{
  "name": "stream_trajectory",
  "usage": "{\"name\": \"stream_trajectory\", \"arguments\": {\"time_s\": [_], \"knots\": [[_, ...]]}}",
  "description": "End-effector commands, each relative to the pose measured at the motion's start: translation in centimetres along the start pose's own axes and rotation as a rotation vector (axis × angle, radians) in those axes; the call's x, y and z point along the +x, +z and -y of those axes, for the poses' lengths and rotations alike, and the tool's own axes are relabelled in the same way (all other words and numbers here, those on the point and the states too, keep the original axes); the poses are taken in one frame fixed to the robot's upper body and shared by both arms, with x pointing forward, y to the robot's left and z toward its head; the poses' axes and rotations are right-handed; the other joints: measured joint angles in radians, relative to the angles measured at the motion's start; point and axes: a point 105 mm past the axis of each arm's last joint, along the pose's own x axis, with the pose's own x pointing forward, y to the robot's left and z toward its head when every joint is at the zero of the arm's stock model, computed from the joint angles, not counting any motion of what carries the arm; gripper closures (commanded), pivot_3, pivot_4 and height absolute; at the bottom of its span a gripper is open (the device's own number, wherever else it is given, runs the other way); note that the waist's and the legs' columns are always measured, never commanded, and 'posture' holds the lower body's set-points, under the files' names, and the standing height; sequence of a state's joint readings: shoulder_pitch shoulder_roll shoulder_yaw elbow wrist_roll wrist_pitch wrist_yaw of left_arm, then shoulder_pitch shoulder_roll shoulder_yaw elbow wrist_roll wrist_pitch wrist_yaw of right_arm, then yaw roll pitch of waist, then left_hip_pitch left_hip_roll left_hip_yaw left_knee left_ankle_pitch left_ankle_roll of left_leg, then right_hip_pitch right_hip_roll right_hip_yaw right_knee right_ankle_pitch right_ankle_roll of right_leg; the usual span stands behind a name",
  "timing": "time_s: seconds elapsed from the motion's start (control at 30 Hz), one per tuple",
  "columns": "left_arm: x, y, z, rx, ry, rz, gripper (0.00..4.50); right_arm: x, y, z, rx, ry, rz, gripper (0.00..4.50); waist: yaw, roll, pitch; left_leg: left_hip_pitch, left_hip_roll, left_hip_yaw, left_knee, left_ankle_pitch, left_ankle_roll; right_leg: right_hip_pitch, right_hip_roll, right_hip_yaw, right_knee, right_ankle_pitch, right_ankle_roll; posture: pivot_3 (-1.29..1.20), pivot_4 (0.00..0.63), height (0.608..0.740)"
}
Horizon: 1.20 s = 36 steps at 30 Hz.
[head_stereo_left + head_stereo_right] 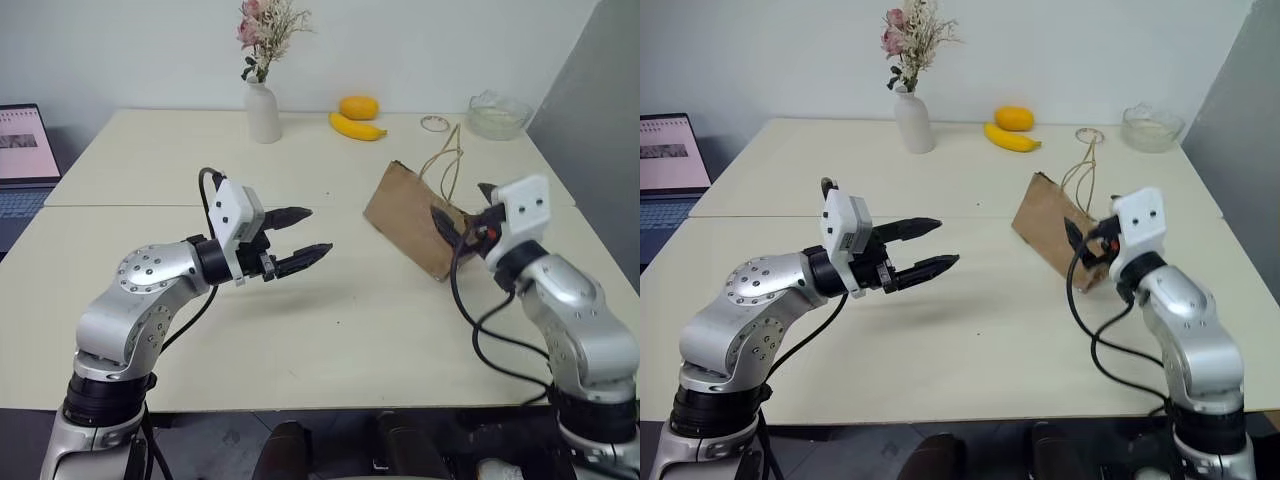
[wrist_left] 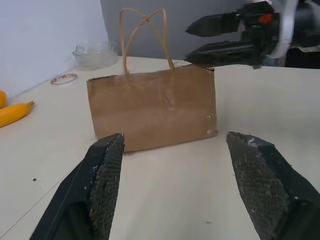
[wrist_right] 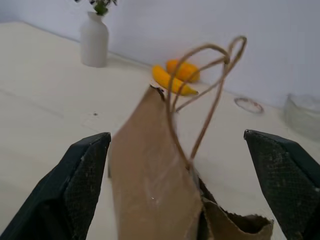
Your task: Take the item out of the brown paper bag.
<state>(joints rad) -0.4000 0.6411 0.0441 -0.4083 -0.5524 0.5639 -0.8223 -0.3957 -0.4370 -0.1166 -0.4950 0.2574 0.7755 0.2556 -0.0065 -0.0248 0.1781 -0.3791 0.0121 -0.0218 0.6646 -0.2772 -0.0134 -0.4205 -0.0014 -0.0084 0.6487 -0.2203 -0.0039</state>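
Note:
The brown paper bag (image 1: 408, 213) stands upright on the right half of the table, its cord handles (image 1: 447, 160) sticking up. The item is hidden; nothing red shows at the bag's mouth. My right gripper (image 1: 463, 208) is open at the bag's near end. In the right wrist view the bag (image 3: 155, 180) sits between its wide-spread fingers (image 3: 85, 180), and I cannot tell whether they touch it. My left gripper (image 1: 318, 230) hangs open above the table's middle, pointing at the bag's broad side (image 2: 152, 107) from a distance, with nothing in it.
Along the back of the table stand a white vase of flowers (image 1: 263, 112), a banana (image 1: 357, 127) with a round yellow fruit (image 1: 358, 106), a small ring (image 1: 435, 123) and a glass bowl (image 1: 497, 115). A laptop (image 1: 22, 150) sits at far left.

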Motion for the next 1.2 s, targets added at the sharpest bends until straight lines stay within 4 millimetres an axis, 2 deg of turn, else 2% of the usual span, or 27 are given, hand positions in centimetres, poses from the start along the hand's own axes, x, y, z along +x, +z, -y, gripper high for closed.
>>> {"name": "stream_trajectory", "arguments": {"time_s": [0.03,0.23,0.53,0.6,0.7,0.97,1.1,1.2], "knots": [[0.1,0.9,0.0,0.044,-0.007,0.025,1.1,1.2,1.2,1.1,0.045,-0.015,-0.02,0.0,0.0,0.0,0.0,-0.001,0.0,0.0,0.0,0.0,0.0,0.0,0.0,0.0,0.0,0.0,0.0,0.0,0.15,0.74],[0.2,1.0,0.0,0.045,0.006,0.038,1.1,2.7,1.5,2.3,0.155,-0.037,-0.084,0.0,0.001,0.0,0.0,-0.003,0.001,0.0,-0.001,0.0,0.0,-0.001,-0.001,0.0,-0.002,0.0,0.0,0.0,0.15,0.74],[0.1,0.6,-0.1,0.061,0.015,0.032,1.1,4.7,3.9,3.3,0.247,-0.022,-0.058,0.0,0.0,0.001,0.0,-0.002,0.0,0.0,-0.001,0.0,0.0,-0.001,-0.001,0.0,-0.001,0.0,0.0,0.0,0.15,0.74],[0.1,0.5,-0.1,0.062,0.016,0.033,1.06,4.9,4.2,3.5,0.248,-0.021,-0.058,0.4,-0.001,0.001,0.0,-0.003,0.001,0.0,-0.001,0.0,0.0,-0.001,-0.001,-0.001,-0.002,0.0,0.0,0.0,0.15,0.74],[0.0,0.4,-0.1,0.063,0.018,0.03,1.06,5.1,4.4,3.7,0.241,-0.015,-0.063,1.3,-0.001,0.001,0.0,-0.003,0.001,0.0,-0.001,0.0,0.0,-0.001,-0.001,0.0,-0.002,0.0,0.0,0.0,0.15,0.74],[-0.3,0.1,-0.2,0.071,0.03,0.017,1.06,5.4,5.2,3.2,0.239,0.03,-0.05,4.37,-0.002,0.001,0.001,-0.002,0.001,0.0,-0.001,0.0,0.0,-0.002,-0.001,0.0,-0.001,0.0,0.0,0.0,0.15,0.74],[-0.4,0.0,-0.2,0.072,0.039,0.012,1.06,5.7,5.8,3.1,0.215,0.05,-0.033,4.46,-0.002,0.001,0.001,-0.003,0.001,0.0,-0.001,0.0,0.0,-0.001,-0.001,0.0,-0.002,0.0,0.0,0.0,0.15,0.74],[-0.6,-0.1,-0.3,0.071,0.056,0.009,1.06,6.0,6.4,3.1,0.125,0.067,-0.012,4.46,-0.002,0.001,0.001,-0.003,0.0,0.0,-0.001,0.0,0.0,-0.002,-0.001,0.0,-0.002,0.0,0.0,0.0,0.15,0.74]]}}
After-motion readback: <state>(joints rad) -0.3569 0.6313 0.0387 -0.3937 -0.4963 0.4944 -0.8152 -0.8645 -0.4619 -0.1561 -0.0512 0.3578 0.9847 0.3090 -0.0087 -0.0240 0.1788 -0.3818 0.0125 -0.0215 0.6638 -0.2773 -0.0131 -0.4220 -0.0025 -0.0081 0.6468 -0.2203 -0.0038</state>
